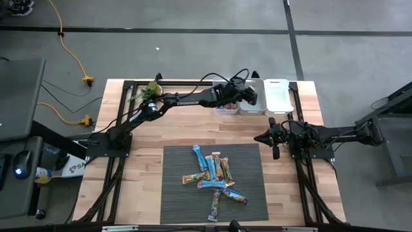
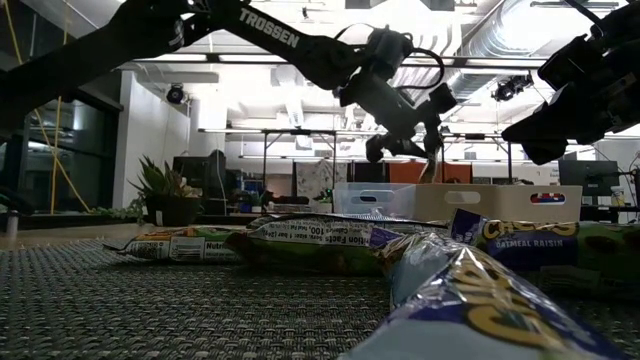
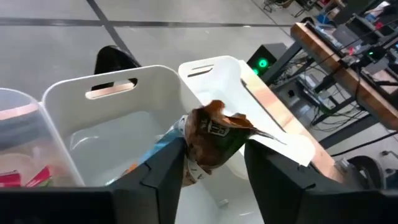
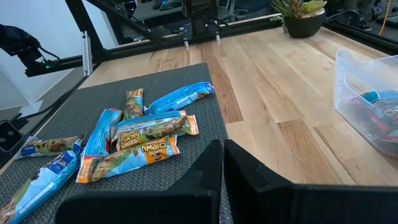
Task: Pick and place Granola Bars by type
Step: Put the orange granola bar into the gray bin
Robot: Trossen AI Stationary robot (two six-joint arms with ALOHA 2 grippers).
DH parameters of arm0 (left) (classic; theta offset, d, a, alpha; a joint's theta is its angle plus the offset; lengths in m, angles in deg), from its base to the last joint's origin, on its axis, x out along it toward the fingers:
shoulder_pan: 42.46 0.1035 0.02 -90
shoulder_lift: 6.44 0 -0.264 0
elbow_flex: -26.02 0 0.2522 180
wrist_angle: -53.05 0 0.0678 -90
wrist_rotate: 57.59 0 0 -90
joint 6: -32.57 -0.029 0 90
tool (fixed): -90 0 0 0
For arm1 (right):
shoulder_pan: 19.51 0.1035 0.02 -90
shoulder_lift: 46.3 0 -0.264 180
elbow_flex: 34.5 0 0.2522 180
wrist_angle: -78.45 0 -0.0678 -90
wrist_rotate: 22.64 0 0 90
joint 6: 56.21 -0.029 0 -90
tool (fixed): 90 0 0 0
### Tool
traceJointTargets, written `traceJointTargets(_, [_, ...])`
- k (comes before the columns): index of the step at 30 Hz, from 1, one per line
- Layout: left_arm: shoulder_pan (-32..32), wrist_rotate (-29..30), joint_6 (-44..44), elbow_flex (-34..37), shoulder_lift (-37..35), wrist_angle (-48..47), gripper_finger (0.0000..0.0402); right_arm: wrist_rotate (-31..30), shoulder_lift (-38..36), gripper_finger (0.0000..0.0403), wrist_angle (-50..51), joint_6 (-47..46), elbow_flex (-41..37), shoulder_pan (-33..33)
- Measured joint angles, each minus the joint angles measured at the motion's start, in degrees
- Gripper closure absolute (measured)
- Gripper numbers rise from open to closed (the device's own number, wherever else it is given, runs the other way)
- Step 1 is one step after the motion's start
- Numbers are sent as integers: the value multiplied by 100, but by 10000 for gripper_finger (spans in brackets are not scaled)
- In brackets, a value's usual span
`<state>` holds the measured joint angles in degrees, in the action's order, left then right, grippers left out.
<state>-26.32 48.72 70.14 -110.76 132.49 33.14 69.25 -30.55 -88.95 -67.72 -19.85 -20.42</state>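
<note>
A dark ribbed mat (image 1: 212, 183) covers the near middle of the pale wooden table (image 1: 148, 174), and on it lies a loose heap of Granola Bars (image 1: 214, 179), mostly blue wrappers with some green, tan and orange; their long axes run every way, several crossing and overlapping near the centre of the mat, one blue bar (image 1: 199, 156) at the far edge of the heap slanting toward the far left and another (image 1: 214, 206) at the near edge lying almost straight near-to-far. To the right of the mat the right tool (image 1: 259, 138) hovers low over bare wood with its fingers clenched together on nothing, pointing left toward the heap. Farther back, a row of plastic bins (image 1: 277, 96) stands along the far edge of the table; the leftmost one (image 4: 367, 99) already holds wrapped bars in blue and red. The left tool (image 3: 214, 165) hangs over the middle bin (image 3: 118, 106), its fingers (image 3: 165, 174) parted yet with a brown-and-green wrapped bar (image 3: 214, 137) between them, upright with its long axis running up out of the fingers, its crimped end uppermost; whether the fingers actually press on it I cannot tell. A potted plant (image 1: 149, 91) stands at the far left corner of the table. Beyond the table is a grey floor with a yellow cable (image 1: 69, 51), and the level view shows an open office with desks, monitors and ceiling ducts
</note>
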Motion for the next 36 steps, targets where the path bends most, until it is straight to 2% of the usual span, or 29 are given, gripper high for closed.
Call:
traceJointTargets(8, [0,76,-119,0,0,-78,228,0,0,402,0,0,0,-1])
traceJointTargets(14, [2,-360,-125,0,-6,61,228,0,0,402,2,0,2,1])
traceJointTargets(18, [28,-839,-353,4,-249,225,228,0,0,402,2,0,1,0])
traceJointTargets(23, [193,-1533,-867,-2,-847,51,229,0,0,402,2,0,2,0])
traceJointTargets(28, [430,-2251,-929,-3,-1564,-334,230,0,-2,402,2,0,2,1])
traceJointTargets(33, [614,-3777,-976,-7,-2198,-1365,230,-2,-4,402,-1,0,2,0])
traceJointTargets(36, [609,-4699,-1386,-4,-2498,-2254,230,-1,-4,402,-2,0,2,1])
